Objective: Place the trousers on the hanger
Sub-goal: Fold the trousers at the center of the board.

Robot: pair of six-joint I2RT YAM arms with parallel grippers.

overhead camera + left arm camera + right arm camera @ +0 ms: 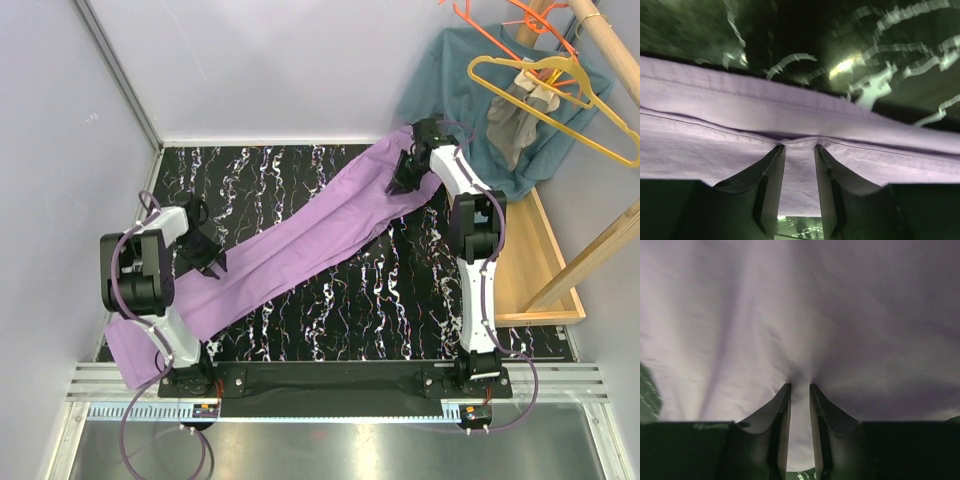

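1. The trousers [300, 245], laid diagonally on the worktop [400, 300], are pinched near-left by the left gripper [205, 258] and far-right by the right gripper [408, 180].
2. Such shallow folds could be pulled free when lifted towards the hanger [473, 68], hung far right.

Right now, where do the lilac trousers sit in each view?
Top external: trousers run diagonally, lower left to upper right.
Left wrist: trousers band the middle, a fold between the left pincer tips.
Right wrist: trousers fill nearly everything, puckered at the right pincer.
Shared landmark: the black marbled table.
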